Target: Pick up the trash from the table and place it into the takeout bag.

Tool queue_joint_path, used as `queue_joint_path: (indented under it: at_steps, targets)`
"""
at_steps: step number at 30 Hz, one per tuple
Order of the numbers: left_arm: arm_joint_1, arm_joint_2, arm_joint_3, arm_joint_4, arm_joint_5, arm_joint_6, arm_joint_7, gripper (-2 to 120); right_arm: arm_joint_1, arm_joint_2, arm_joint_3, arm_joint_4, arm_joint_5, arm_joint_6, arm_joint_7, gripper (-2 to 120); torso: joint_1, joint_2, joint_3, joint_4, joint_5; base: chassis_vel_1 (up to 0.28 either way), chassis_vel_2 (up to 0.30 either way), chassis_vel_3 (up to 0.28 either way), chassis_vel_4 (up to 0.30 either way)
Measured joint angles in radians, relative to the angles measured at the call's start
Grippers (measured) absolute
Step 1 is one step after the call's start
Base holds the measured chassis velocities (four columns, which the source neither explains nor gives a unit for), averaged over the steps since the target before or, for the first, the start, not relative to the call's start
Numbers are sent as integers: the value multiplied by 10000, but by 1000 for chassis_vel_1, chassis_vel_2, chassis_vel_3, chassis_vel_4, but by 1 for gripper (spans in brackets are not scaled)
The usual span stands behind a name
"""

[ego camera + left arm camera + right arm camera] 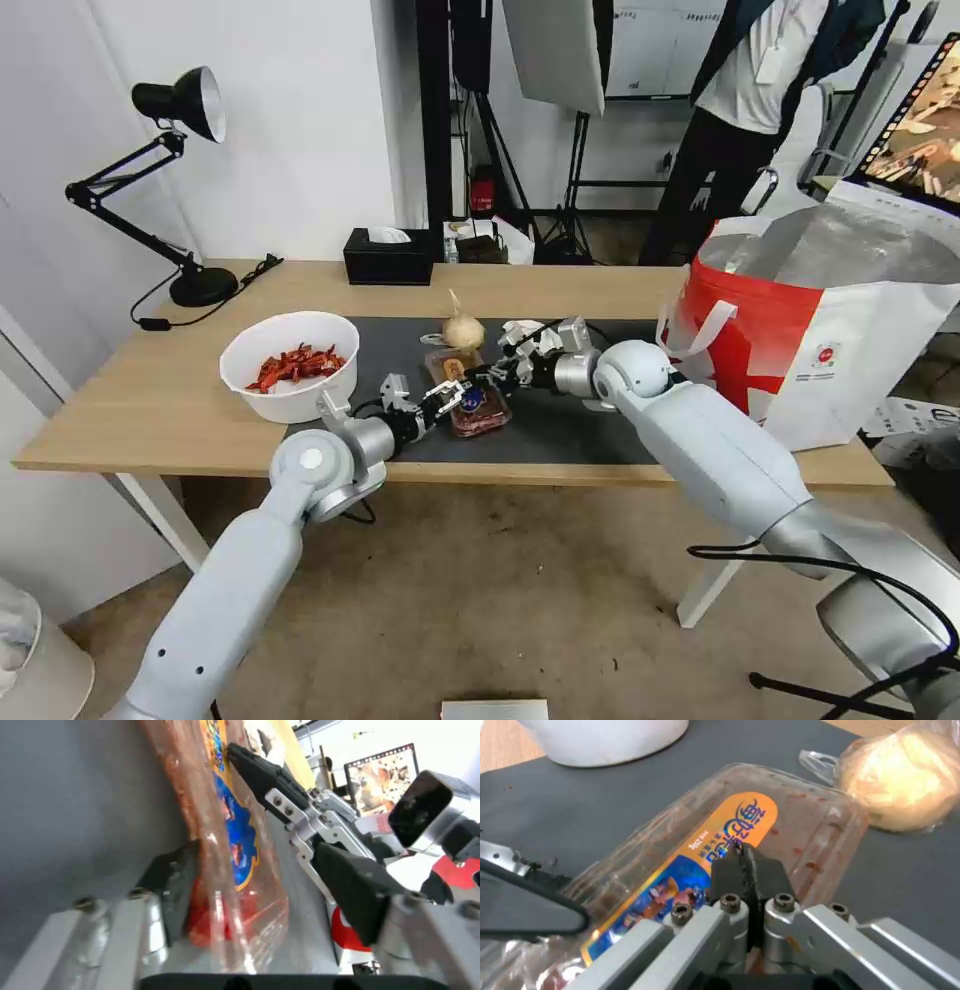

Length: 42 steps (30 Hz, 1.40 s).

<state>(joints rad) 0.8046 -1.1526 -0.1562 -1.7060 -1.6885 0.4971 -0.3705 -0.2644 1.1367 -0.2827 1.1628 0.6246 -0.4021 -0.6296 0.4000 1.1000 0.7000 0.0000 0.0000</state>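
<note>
While both pincers meet at the orange-and-blue-labelled tray [470,398], the left pincer [447,393] straddles it open and the right pincer [497,375] is closed.

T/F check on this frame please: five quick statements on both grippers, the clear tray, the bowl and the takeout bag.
1. The clear tray lies on the dark mat. True.
2. The right gripper is wide open above the tray. False: its fingers are pressed together over the tray's orange label.
3. The left gripper straddles one end of the tray, fingers open. True.
4. The white bowl sits inside the takeout bag. False: it stands on the table, at the mat's left edge.
5. The beige bundle rests on top of the tray. False: it sits on the mat just beyond it.
</note>
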Motion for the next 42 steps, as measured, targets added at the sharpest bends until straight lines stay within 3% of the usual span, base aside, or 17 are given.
queue_joint_path:
  at_steps: [1,3,5,6,18,31,36,37,39,41,42]
  targets:
    - [0,0,0,0,0,0,0,60,0,0,0,0,0,0,0,0,0,0,0,0,0,0,0,0,0]
    - [6,-24,18,7,25,-23,-33,49,-48,-6,33,32,24,2,0,0,0,0,0,0,1,0,0,0,0]
    - [6,-24,18,7,25,-23,-33,49,-48,-6,33,32,24,2,0,0,0,0,0,0,1,0,0,0,0]
    - [43,-25,26,7,41,-28,-43,38,-76,-21,45,67,41,2,0,0,0,0,0,0,0,0,0,0,0]
    - [282,-236,123,28,324,-33,-49,0,-44,-299,62,231,200,2,0,0,-1,0,-1,0,0,0,0,0,0]
    - [104,-182,122,91,342,-191,-139,0,-130,-418,226,420,694,-5,157,0,0,0,0,0,0,0,0,0,0]
    - [185,-143,91,-1,345,-198,-127,0,-438,-359,541,825,2260,668,1202,2,0,0,0,0,0,0,0,0,0]
    - [219,-118,66,-55,351,-200,-123,0,-634,-350,775,1179,3087,962,1798,7,0,0,0,2,0,0,0,0,0]
    - [238,-103,52,-81,352,-200,-120,0,-716,-355,865,1325,3341,1064,2012,8,1,0,0,2,0,0,0,0,0]
    - [330,-10,-23,-192,356,-205,-106,0,-1266,-546,1335,2320,4134,1521,3097,22,0,0,-1,3,0,0,0,0,0]
    - [330,-10,-23,-192,356,-205,-106,0,-1266,-546,1335,2320,4134,1521,3097,22,0,0,-1,3,0,0,0,0,0]
